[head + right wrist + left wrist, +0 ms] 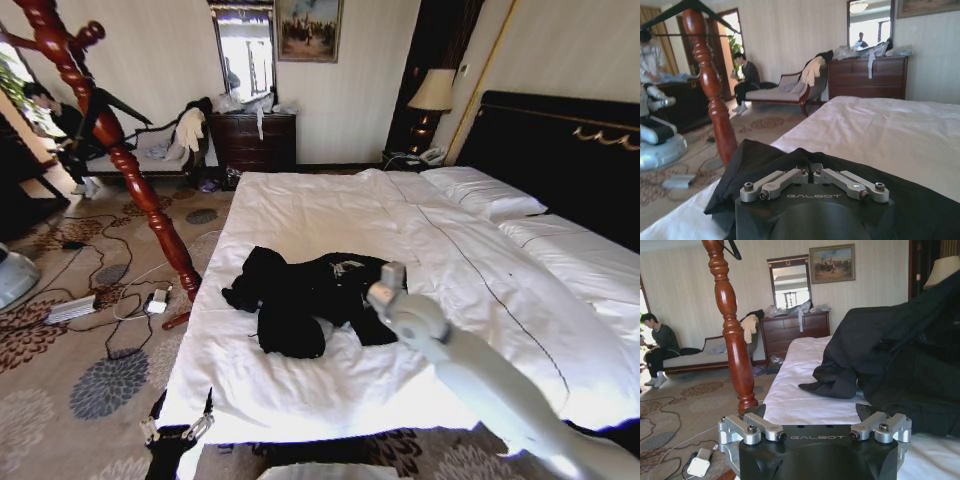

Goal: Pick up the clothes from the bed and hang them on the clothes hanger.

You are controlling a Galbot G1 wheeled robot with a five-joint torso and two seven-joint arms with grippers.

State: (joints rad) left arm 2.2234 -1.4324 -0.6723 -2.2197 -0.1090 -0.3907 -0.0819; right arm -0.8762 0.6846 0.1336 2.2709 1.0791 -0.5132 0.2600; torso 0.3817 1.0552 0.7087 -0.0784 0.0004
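While your right gripper (811, 175), jaws closed, moves over the clothes (305, 295) at the bed's (330, 215) six o'clock, it may miss the fabric (the left gripper (815, 432) waits open).

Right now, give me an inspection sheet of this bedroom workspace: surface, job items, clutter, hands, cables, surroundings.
Surface: bed, white duvet, wrinkled.
Job's things: black coat lies crumpled on the bed near its foot; red-brown coat stand on the carpet beside the bed, apart from the coat.
Clutter: pale garments on a chaise; items on the dresser.
Hands: left hand open, low at the bed's edge, short of the coat; right hand shut, over the coat.
Cables: cords and adapters across the carpet by the stand's base.
Surroundings: mirror, painting, lamp, black headboard.
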